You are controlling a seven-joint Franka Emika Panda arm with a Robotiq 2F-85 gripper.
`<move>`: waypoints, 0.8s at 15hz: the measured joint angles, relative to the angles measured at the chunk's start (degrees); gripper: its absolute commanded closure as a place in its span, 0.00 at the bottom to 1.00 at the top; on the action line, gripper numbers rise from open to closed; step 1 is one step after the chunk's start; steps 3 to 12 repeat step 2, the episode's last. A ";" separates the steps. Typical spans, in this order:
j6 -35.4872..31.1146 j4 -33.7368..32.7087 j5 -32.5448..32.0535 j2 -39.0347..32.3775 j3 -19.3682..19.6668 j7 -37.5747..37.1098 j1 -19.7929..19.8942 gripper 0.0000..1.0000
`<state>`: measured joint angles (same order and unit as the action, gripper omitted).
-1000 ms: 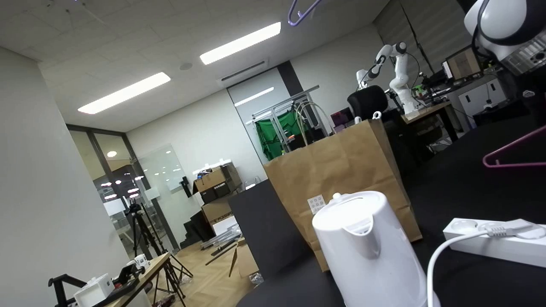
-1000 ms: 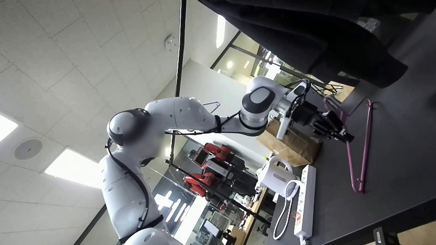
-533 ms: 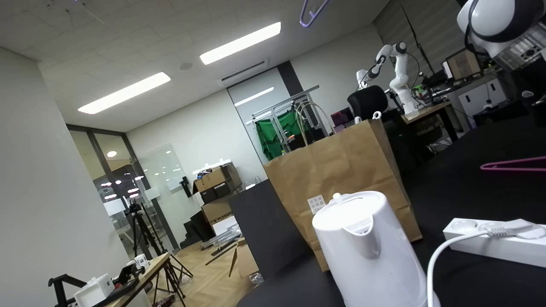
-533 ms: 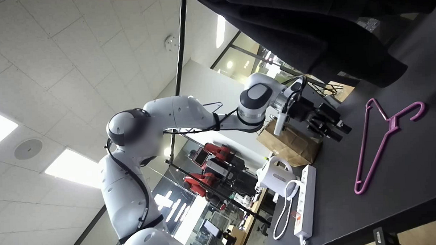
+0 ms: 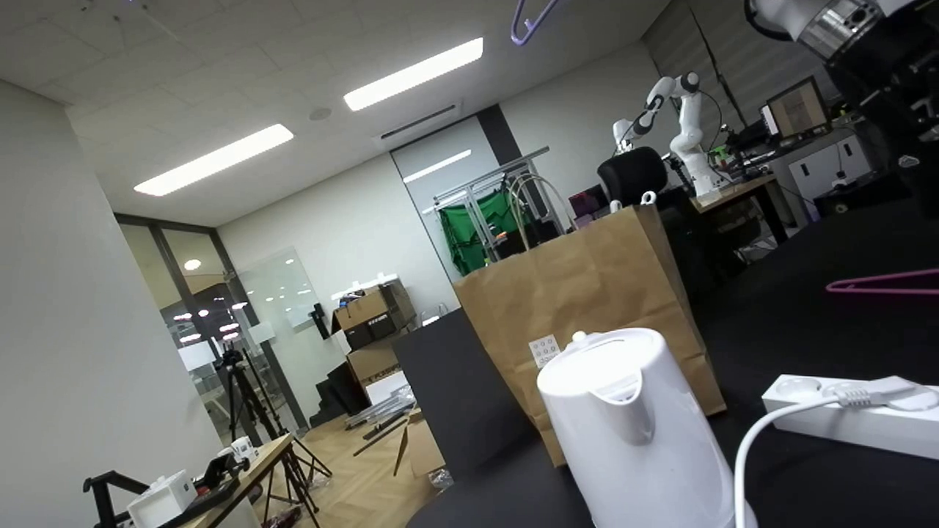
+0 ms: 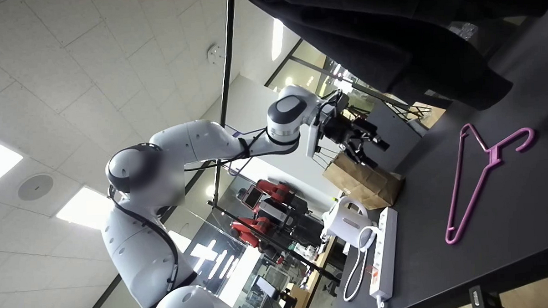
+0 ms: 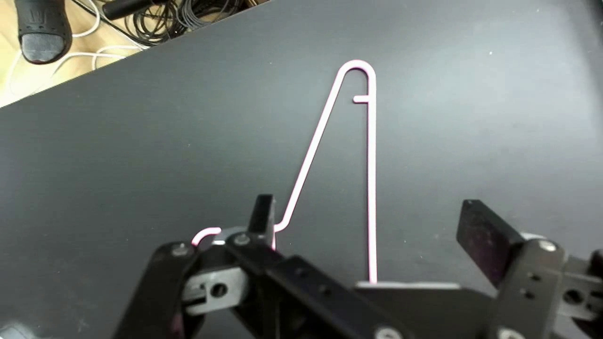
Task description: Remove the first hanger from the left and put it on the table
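Flat on the black table (image 6: 526, 209) lies the pink hanger (image 6: 479, 188), its hook turned toward the right in that exterior view. Only one end of the hanger (image 5: 880, 291) enters an exterior view, at the right edge. My gripper (image 6: 376, 154) is up over the paper bag's side, apart from the hanger. In the wrist view the gripper (image 7: 370, 212) has its jaws wide apart and nothing between them; the hanger (image 7: 371, 165) lies below on the table (image 7: 447, 141), its hook and near end partly covered by the fingers (image 7: 261, 214).
A brown paper bag (image 6: 364, 180), a white kettle (image 6: 347, 222) and a white power strip (image 6: 383, 255) with its cord stand on the table in both exterior views. Black cloth (image 6: 388, 45) hangs above the table. A purple hanger (image 5: 521, 41) hangs overhead.
A second ago the hanger stood tilted at the gripper; now it lies flat on the table. The jaws have opened, and the arm has drawn up and back from it.
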<state>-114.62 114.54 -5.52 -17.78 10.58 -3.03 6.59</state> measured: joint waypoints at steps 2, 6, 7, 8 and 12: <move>0.53 0.04 -0.07 0.59 -0.09 0.42 0.02 0.00; 0.53 0.04 -0.07 0.59 -0.09 0.42 0.02 0.00; 0.53 0.04 -0.07 0.59 -0.09 0.42 0.02 0.00; 0.53 0.04 -0.07 0.59 -0.09 0.42 0.02 0.00; 0.53 0.04 -0.07 0.59 -0.09 0.42 0.02 0.00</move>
